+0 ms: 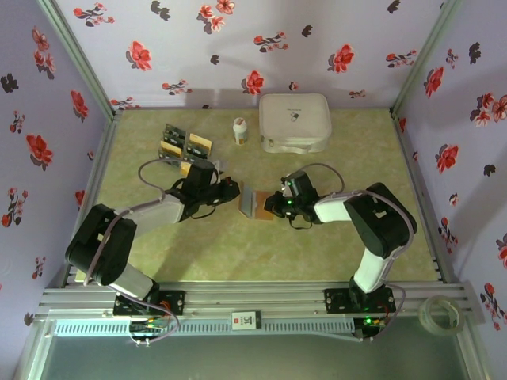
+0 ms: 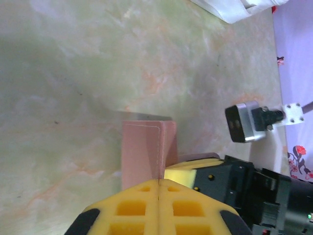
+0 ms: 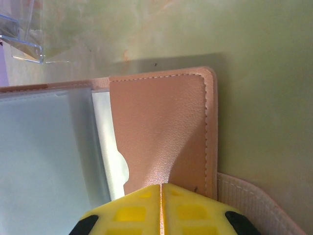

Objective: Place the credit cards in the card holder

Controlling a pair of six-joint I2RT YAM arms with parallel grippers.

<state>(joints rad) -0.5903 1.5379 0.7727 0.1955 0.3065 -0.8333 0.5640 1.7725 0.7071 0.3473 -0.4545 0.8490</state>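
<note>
**Top view, read left to right.**

- **Upper left of centre:** the credit cards (image 1: 198,144), some black and some gold-orange, sit in neat rows in a clear rack on the tabletop (image 1: 238,253). None is in the holder yet.
- **Just below and right of the cards:** your left hand (image 1: 232,192) has its fingers clenched flush together. In its wrist view the reddish-brown cover runs in at the seam between the fingers. It therefore appears to pinch the left edge of the card holder (image 1: 255,203), though the contact itself is hidden.
- **Centre of frame:** the card holder sits between the two hands and meets both. Its span runs left to right across the frame.
- **Right of centre:** your right hand (image 1: 273,206) is clenched on the opposite leather flap. Its wrist view shows the stitched cover nipped between the fingers, with clear grey sleeves lying open to the left of the flap.
- **Upper centre and upper right:** a white bottle (image 1: 239,131) and a white case (image 1: 295,123) stand well apart from the work.

**Relation to watch:** the cards lie up and left of the holder, on the left hand's side, so your left arm is the nearer one. Judged from this, it would have to let go of the cover before fetching a card, leaving the right hand to steady the holder.
</note>
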